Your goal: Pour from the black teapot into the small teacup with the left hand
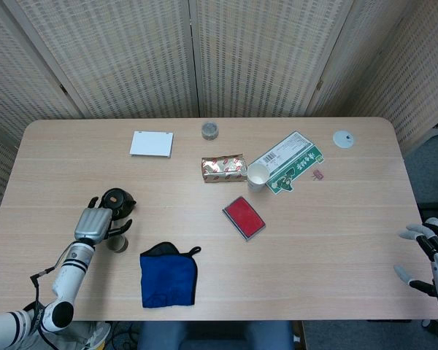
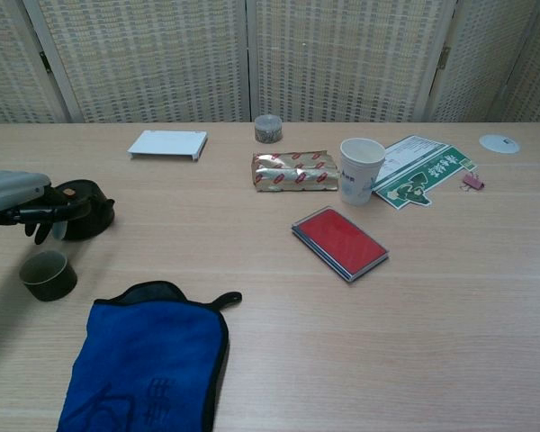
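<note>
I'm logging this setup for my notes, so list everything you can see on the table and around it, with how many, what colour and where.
black teapot: one, black, left side of the table, standing upright
small teacup: one, dark olive, nearer the front edge than the teapot
cloth: one, blue with black trim, front left
white box: one, white, back left
small tin: one, grey, back centre
foil packet: one, gold with red print, centre
paper cup: one, white, right of the foil packet
green carton: one, green and white, flattened, right of the cup
red case: one, red, centre
white disc: one, white, back right
pink clip: one, pink, beside the carton
left hand: one, silver and black, beside the teapot
right hand: one, grey, fingers spread, off the table's right front corner
</note>
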Robot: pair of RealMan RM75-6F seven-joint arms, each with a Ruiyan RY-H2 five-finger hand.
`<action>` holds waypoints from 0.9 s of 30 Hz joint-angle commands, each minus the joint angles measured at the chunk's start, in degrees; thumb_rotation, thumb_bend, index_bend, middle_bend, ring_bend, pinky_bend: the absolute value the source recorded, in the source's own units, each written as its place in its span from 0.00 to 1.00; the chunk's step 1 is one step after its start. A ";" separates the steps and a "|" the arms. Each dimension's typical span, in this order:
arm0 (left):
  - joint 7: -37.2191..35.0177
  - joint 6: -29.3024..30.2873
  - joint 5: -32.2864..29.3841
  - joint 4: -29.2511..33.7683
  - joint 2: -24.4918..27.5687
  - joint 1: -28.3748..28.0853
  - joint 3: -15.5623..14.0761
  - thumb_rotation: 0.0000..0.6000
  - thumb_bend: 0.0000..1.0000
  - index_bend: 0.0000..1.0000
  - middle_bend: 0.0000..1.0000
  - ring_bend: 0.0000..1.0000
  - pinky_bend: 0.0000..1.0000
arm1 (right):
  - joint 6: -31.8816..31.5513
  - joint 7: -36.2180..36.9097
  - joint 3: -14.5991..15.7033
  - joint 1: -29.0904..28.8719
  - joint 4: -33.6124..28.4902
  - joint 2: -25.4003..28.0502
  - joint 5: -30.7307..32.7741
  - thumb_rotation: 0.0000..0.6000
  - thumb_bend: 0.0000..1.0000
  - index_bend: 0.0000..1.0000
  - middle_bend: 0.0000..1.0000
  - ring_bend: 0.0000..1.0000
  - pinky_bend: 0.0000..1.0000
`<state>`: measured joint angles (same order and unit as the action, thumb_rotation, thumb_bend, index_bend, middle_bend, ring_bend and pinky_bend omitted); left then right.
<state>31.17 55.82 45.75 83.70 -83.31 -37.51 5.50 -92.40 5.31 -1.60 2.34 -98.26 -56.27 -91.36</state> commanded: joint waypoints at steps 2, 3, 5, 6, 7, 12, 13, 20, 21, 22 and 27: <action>-0.27 -0.30 -0.21 -0.44 0.06 -0.26 0.28 0.03 0.28 0.67 0.68 0.60 0.00 | 0.08 0.01 -0.10 -0.12 0.00 -0.03 0.03 1.00 0.14 0.33 0.26 0.16 0.23; -0.34 -0.34 -0.28 -0.56 0.07 -0.31 0.35 0.03 0.28 0.68 0.69 0.61 0.00 | 0.11 0.02 -0.13 -0.15 0.00 -0.05 0.06 1.00 0.14 0.33 0.26 0.16 0.23; -0.57 -0.33 -0.11 -0.96 0.02 -0.42 0.51 0.02 0.28 0.72 0.74 0.65 0.00 | 0.17 0.03 -0.19 -0.20 0.00 -0.07 0.12 1.00 0.14 0.33 0.26 0.16 0.23; -0.72 -0.34 0.01 -1.12 0.01 -0.46 0.58 0.02 0.28 0.73 0.76 0.67 0.00 | 0.16 0.04 -0.22 -0.22 -0.01 -0.07 0.13 1.00 0.14 0.33 0.26 0.16 0.23; -0.92 -0.33 0.15 -1.31 -0.01 -0.51 0.68 0.02 0.27 0.74 0.77 0.67 0.00 | 0.15 0.03 -0.26 -0.24 -0.01 -0.07 0.15 1.00 0.14 0.33 0.26 0.16 0.23; -3.08 -0.27 1.65 -2.96 -0.37 -0.63 1.58 0.02 0.23 0.80 0.84 0.73 0.00 | 0.08 0.00 -0.36 -0.29 -0.07 -0.10 0.15 1.00 0.14 0.33 0.26 0.16 0.23; -3.20 -0.31 1.71 -3.11 -0.39 -0.65 1.64 0.02 0.22 0.81 0.86 0.74 0.00 | 0.07 -0.01 -0.37 -0.29 -0.06 -0.11 0.15 1.00 0.14 0.33 0.26 0.16 0.23; -6.54 -0.92 2.74 -8.01 -1.95 -1.06 3.30 0.02 0.17 0.89 0.95 0.82 0.00 | -0.03 0.24 -0.48 -0.24 0.08 -0.19 0.40 1.00 0.14 0.33 0.26 0.16 0.22; -7.03 -0.98 2.85 -8.73 -2.25 -1.13 3.57 0.02 0.17 0.90 0.96 0.82 0.00 | -0.05 0.28 -0.49 -0.24 0.09 -0.19 0.39 1.00 0.14 0.33 0.26 0.16 0.22; -7.58 -0.88 3.01 -9.43 -2.60 -1.14 3.88 0.02 0.18 0.91 0.96 0.83 0.00 | -0.09 0.32 -0.52 -0.24 0.11 -0.18 0.40 1.00 0.14 0.33 0.26 0.16 0.22; -10.86 -0.37 3.73 -12.27 -3.87 -0.88 5.48 0.05 0.18 0.96 1.00 0.88 0.02 | -0.14 0.62 -0.48 -0.13 0.24 -0.18 0.52 1.00 0.14 0.33 0.26 0.16 0.22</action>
<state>20.93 55.29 49.18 71.98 -86.76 -38.46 10.49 -92.54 5.94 -2.08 2.21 -98.01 -56.46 -90.84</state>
